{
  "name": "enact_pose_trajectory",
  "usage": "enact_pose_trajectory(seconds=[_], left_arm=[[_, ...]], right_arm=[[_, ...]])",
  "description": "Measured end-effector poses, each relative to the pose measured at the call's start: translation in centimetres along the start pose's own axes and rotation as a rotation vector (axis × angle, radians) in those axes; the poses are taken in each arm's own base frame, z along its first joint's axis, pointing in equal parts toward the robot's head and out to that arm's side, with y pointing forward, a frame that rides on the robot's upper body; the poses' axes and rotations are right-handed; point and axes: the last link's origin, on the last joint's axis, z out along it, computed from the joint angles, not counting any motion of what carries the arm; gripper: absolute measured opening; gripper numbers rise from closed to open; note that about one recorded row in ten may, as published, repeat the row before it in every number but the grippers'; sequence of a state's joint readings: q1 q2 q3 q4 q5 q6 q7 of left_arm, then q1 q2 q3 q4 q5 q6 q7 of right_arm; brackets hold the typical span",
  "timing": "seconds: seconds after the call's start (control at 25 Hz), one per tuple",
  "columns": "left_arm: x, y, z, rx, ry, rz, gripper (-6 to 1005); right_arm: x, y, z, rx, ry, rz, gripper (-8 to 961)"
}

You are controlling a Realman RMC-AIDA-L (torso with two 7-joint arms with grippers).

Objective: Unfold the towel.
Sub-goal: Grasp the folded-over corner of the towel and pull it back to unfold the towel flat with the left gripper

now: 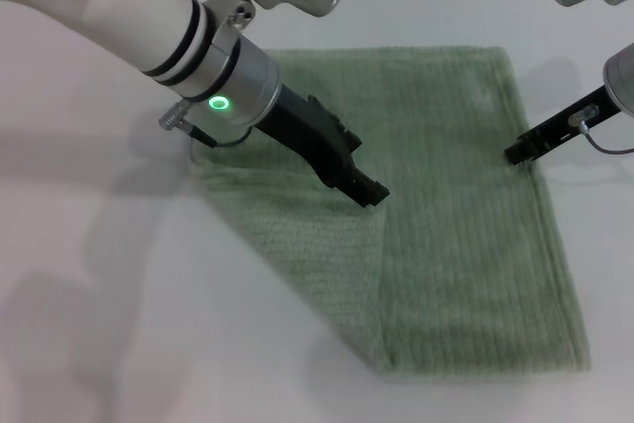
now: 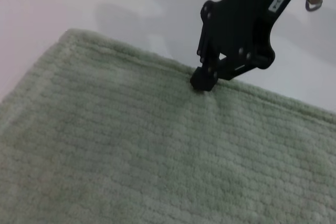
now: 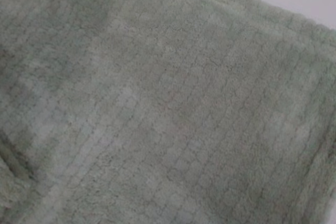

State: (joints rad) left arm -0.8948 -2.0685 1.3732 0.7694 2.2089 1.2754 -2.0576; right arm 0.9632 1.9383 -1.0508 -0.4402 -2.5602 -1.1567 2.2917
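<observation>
We find the towel (image 1: 456, 245) lying flat on the white counter (image 1: 99, 294), with one corner on the robot's left doubled diagonally over the body of the cloth. The folded flap (image 1: 297, 235) forms a triangle whose free edge runs down the middle of the towel; the slanted fold line faces the bare counter.

The left end effector (image 1: 369, 192) sits low over the flap, its tip at or just beside the flap's free edge. From the head view we cannot tell whether its fingers are open or closed, or whether they pinch cloth, rest on it or stay clear of it.

The right end effector (image 1: 517, 154) is at the towel's right hem, tip down on the edge. The left wrist view shows it (image 2: 203, 80) touching the hem with the tip narrow. Whether it grips the hem or only pins it, we cannot tell.

Judgement: the step in hand is to secure the flap edge with the left arm while the right anchors the far side. The fold is not yet opened.

The next move calls for a firm pinch on the top layer only, then a lift and a sweep outward to the robot's left across the fold line, keeping the right side held down so the whole towel does not drag.
</observation>
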Motion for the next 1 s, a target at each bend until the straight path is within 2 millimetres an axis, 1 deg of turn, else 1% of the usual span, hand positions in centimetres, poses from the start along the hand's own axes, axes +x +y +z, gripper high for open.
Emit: enact_pose_trajectory(seconds=[0.36, 0.6, 1.0], left_arm=[[0.9, -0.1, 1.1, 0.059, -0.008, -0.042, 782], [0.9, 0.0, 2.0, 0.05, -0.054, -0.075, 776], [1.2, 0.2, 2.3, 0.045, -0.061, -0.138, 767]], right_arm=[[-0.2, 0.0, -0.1, 0.003, -0.003, -0.002, -2], [-0.2, 0.0, -0.1, 0.004, -0.004, -0.003, -2], [-0.4, 0.1, 0.0, 0.005, -0.008, -0.015, -1]])
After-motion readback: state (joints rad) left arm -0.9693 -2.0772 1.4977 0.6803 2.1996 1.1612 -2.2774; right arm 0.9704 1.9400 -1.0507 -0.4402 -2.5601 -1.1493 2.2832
